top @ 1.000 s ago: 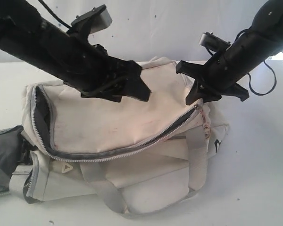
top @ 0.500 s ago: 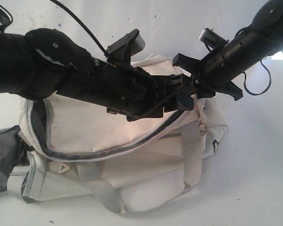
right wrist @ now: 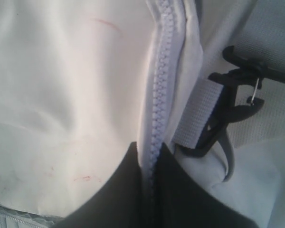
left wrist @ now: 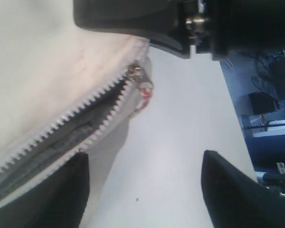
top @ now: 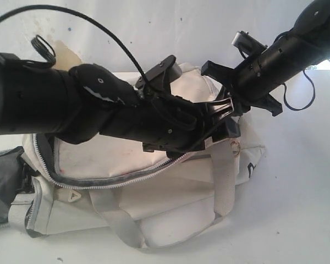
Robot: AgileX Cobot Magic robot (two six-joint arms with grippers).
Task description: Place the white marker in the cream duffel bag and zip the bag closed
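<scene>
**Bag lies unzipped, both grippers at its right end**

Cream duffel bag (top: 170, 212) lies on the white table (top: 297, 209), its far side close to the table's back edge. Its grey straps (top: 226, 176) hang down the near side. The main zipper (top: 107, 183) runs along the top front and stands parted, with grey lining (top: 44, 144) showing at the left end.

The left arm reaches across the bag to the zipper's right end. The left gripper (left wrist: 147, 192) is released, its fingers (left wrist: 230, 199) spread wide. One finger is over the bag's edge and the other over bare table. The zipper slider (left wrist: 141, 85) and its reddish pull sit just ahead of the gap between them, touched by neither finger. The teeth leading up to the slider are apart.

The right gripper (right wrist: 152, 159) is clenched, pinching a closed line of zipper teeth (right wrist: 160, 80) and the cream fabric fold that carries it. Just beside that fold, a black buckle (right wrist: 230, 111) holds a band of grey webbing (right wrist: 199, 118).

Faint reddish marks streak the cream panel (right wrist: 66, 76) beside the pinched seam. Where the white marker is cannot be told from any view.
</scene>
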